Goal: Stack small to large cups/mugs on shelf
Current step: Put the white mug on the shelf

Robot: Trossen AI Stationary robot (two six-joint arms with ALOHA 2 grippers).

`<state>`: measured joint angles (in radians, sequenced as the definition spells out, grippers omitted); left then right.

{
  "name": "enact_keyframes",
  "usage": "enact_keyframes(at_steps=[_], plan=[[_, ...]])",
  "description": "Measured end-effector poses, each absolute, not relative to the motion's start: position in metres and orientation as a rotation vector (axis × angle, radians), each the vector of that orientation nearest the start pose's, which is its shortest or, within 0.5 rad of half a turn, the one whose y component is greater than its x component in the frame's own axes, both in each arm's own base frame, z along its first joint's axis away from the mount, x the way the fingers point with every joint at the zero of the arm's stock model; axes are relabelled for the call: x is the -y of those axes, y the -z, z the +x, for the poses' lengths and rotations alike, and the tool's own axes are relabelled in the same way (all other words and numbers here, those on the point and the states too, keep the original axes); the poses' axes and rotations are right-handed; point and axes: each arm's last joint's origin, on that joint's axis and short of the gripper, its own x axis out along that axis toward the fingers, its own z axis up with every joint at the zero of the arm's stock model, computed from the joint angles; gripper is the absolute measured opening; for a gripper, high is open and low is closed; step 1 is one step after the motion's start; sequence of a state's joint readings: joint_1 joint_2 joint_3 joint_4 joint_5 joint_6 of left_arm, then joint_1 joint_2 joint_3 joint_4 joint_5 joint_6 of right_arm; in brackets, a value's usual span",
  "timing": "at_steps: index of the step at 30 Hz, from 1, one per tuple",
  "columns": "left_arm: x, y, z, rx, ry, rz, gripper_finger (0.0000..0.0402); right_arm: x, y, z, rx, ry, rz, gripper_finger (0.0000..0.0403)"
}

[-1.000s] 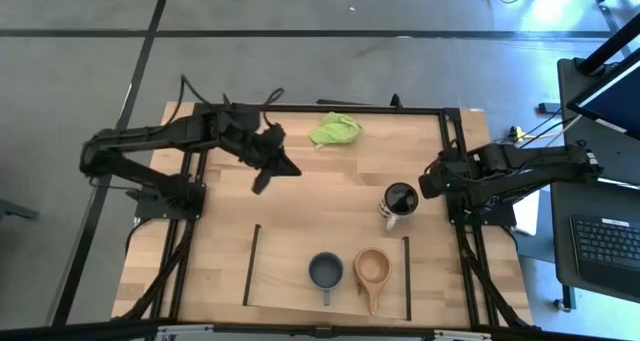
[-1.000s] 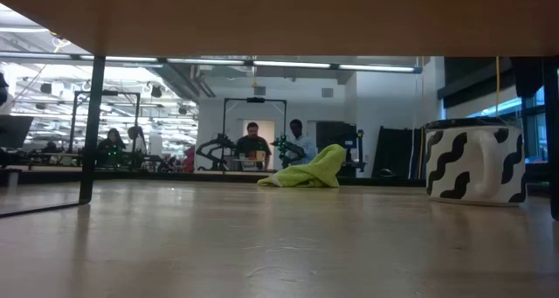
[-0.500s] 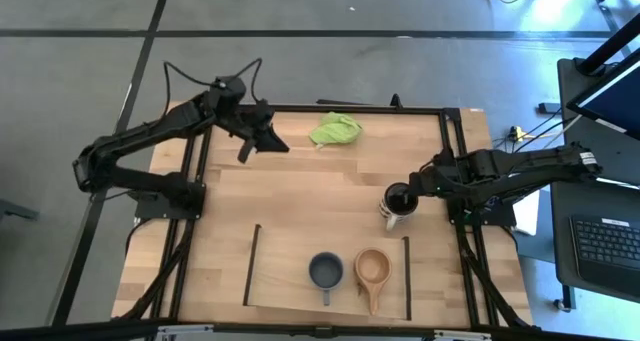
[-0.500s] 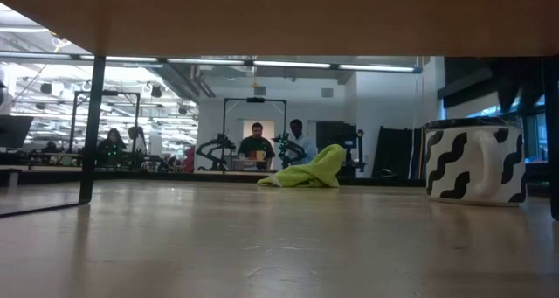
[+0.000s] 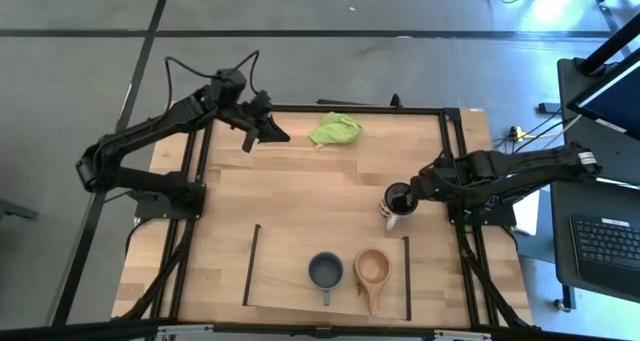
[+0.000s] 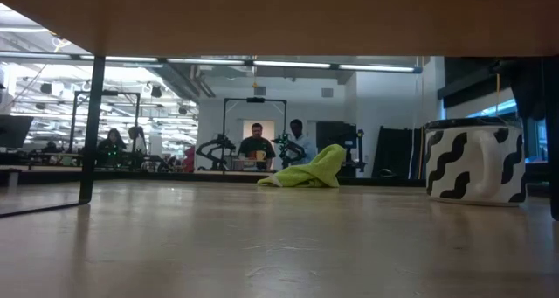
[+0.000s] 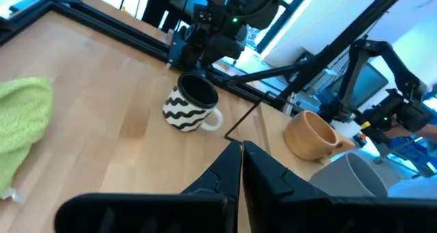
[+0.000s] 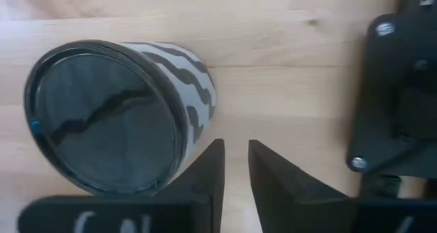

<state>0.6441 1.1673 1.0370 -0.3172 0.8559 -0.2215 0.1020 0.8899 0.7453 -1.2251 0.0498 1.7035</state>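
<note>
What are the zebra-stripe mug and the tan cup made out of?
The white mug with black wavy stripes looks like glazed ceramic: its surface is smooth and its dark inside shines in the right wrist view. The tan cup looks like wood with a matte finish, coloured like the table, though no grain is clear enough to be sure.

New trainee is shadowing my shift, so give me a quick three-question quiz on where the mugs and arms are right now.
1. True or false: the white mug stands on the shelf.
2. Which cup is nearest the right pincer? A) wooden cup B) blue-grey mug C) white mug
3. Fill in: the left pincer hovers beside the lime-green ____.

Key: 1 false, it stands on the tabletop beyond the shelf; 2 C; 3 cloth.
</note>
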Motion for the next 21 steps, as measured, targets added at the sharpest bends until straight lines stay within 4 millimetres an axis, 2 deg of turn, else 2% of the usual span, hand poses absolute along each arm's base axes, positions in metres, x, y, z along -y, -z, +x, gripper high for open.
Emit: enact_keyframes(at_steps=[9,14,21], plan=[[-0.131,-0.336,0.210,-0.352,0.172,-0.529,0.0009,-0.012,-0.207,0.127,-1.032,1.076,1.332,0.0064],[-0.133,-0.336,0.209,-0.349,0.161,-0.534,0.0009,-0.014,-0.191,0.128,-1.068,1.031,1.402,0.0064],[-0.139,-0.336,0.205,-0.342,0.136,-0.539,0.0009,-0.015,-0.183,0.134,-1.034,0.951,1.453,0.0056]])
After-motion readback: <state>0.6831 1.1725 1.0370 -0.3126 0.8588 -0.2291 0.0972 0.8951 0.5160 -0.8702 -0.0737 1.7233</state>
